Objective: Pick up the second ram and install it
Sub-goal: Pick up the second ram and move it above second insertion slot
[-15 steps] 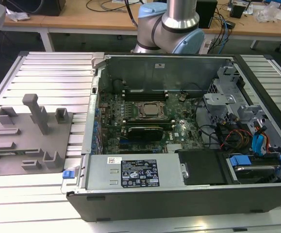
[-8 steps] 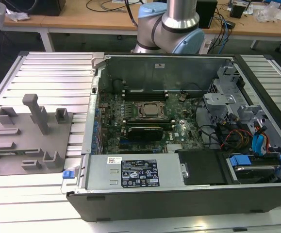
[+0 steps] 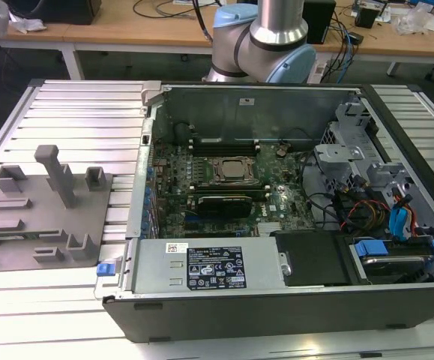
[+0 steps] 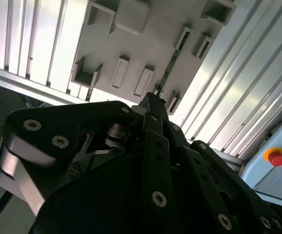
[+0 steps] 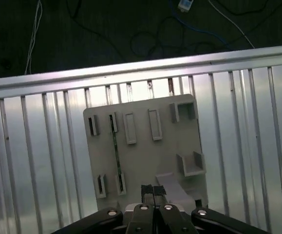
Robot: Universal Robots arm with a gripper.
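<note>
While second ram point(image 5: 115, 151) is stood on edge in grey fixture tray point(image 5: 141, 161), untouched, end effector point(image 5: 153, 189) is held above tray, fingertips pressed together, empty. Approach step judged in hand; grasp calls for jaws opened, aligned along board.

**Three cameras, one shared tray**

Wide and raised, the exterior view slants down across the slatted tabletop point(image 3: 82, 112), with the computer case point(image 3: 276, 187) mid-tabletop and the grey fixture tray point(image 3: 44, 217) near the edge at the exterior view's left. Both wrist views share that tray: the first point(image 5: 141, 146) straight down from above, the second point(image 4: 145, 53) obliquely, closer, along the end effector point(image 4: 156, 97).
</note>
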